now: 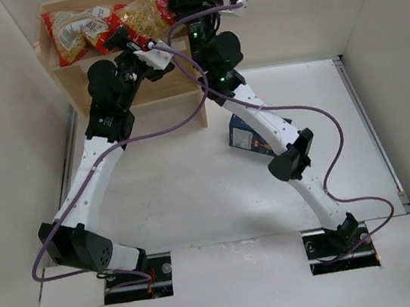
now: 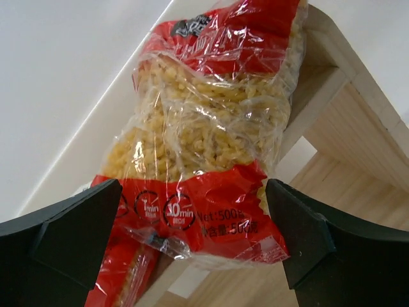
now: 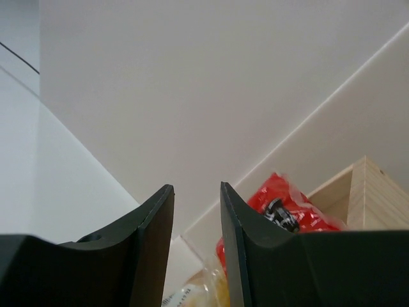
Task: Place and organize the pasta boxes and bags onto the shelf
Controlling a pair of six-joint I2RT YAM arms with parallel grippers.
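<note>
bags crowd shelf top, open table right

Three pasta bags up on the shelf, one box on the bench

The pale wooden shelf stands at the far left. Three clear bags of yellow pasta with red ends lie on its top tier. The left bag lies flat with a white label facing up. The right bag lies slanted near it, white print on its near red end. The dark blue box rests on the bench right of the shelf, partly hidden.
</note>
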